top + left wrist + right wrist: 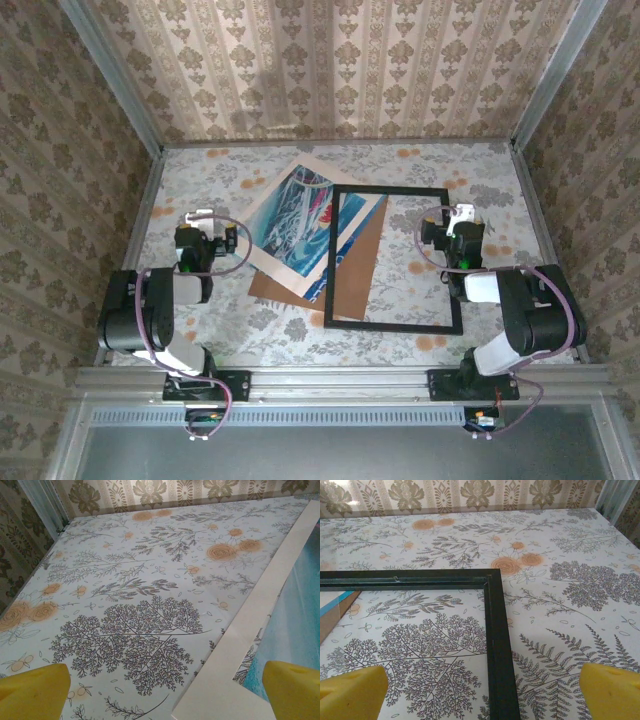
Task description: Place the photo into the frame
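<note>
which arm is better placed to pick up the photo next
Left arm: its open jaws sit right at the photo's cream border. The right arm's jaws hang over the frame's far right corner, with the frame between them and the photo.

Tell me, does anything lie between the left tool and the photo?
Nothing visible does. The open left tool looks across bare table at the cream border of the photo. The frame overlaps the photo's opposite, right part.

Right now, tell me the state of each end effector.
Left end effector: open, holding nothing, near the photo.
Right end effector: open, holding nothing, above the frame.
</note>
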